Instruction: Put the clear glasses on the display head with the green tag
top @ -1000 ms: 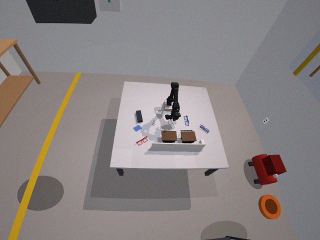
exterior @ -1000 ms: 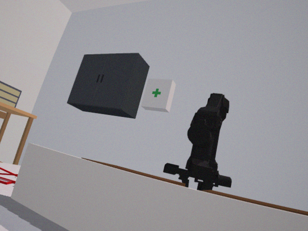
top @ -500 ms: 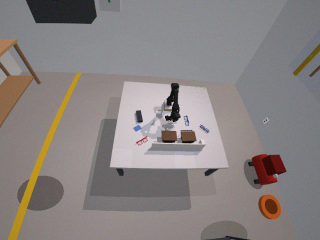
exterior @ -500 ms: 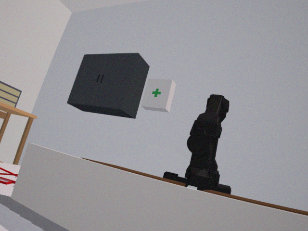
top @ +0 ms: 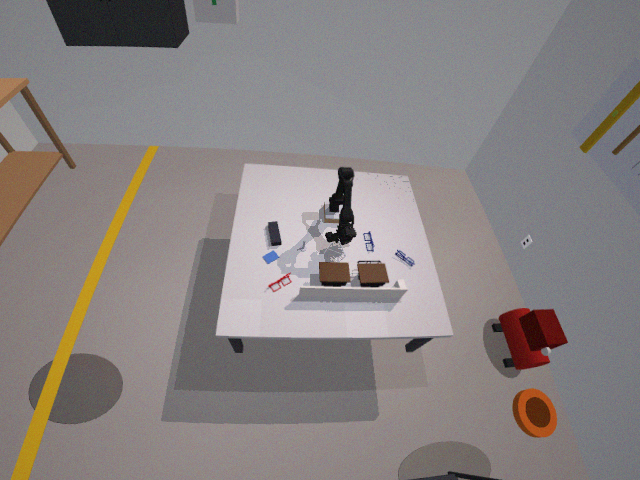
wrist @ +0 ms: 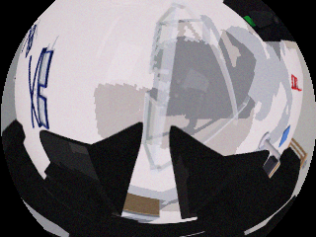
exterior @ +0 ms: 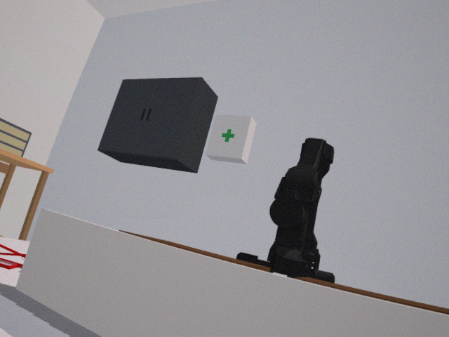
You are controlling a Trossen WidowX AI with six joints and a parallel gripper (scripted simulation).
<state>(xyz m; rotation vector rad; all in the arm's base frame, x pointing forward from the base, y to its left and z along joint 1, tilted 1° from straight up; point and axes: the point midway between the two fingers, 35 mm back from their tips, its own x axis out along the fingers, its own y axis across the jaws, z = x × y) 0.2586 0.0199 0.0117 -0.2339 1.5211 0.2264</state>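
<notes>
The clear glasses lie on the white table, just behind the two display heads. The heads show as brown-topped blocks. My gripper is low over the glasses. Its fingers are narrowed but stand apart, and a part of the clear frame lies between the tips. A green tag shows at the upper right of the wrist view, on a dark shape at the rim. In the exterior view the fingers are hidden behind a white board.
A white board stands in front of the heads. Two blue glasses lie to the right, and both show in the wrist view. Red glasses, a blue cloth and a black case lie to the left.
</notes>
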